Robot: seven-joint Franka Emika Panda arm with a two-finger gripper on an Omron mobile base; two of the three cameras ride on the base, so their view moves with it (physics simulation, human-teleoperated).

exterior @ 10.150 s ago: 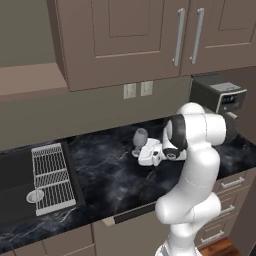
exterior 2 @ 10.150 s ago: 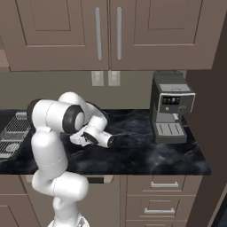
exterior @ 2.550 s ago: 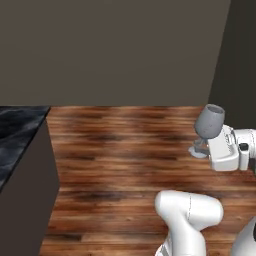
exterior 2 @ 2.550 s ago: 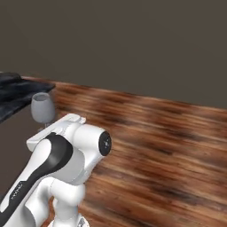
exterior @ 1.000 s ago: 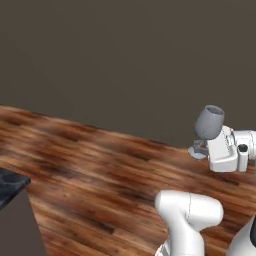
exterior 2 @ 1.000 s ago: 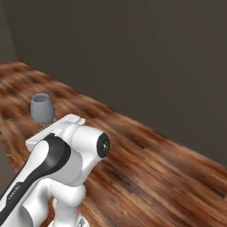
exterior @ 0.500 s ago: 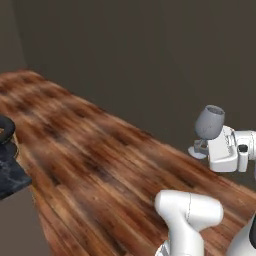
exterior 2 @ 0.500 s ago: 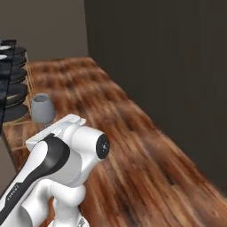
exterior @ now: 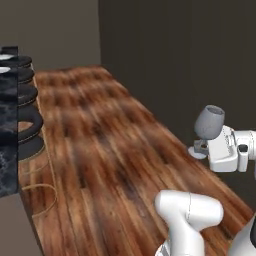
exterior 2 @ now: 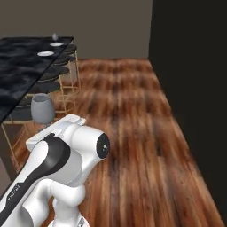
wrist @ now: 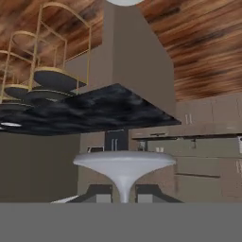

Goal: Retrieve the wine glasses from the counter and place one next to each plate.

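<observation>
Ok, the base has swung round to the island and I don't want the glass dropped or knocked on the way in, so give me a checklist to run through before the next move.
1. Wine glass gripped: ok, the claw is shut on its stem, fingers on either side.
2. Glass upright: ok, bowl above foot in both base views.
3. Glass empty: cannot tell.
4. Plates in sight: ok, two white plates lie on the black marble island, far end.
5. A glass already set out: ok, a wine glass stands near the farther plate.
6. Stools along the island's near side: not ok, they stand between base and island.
</observation>
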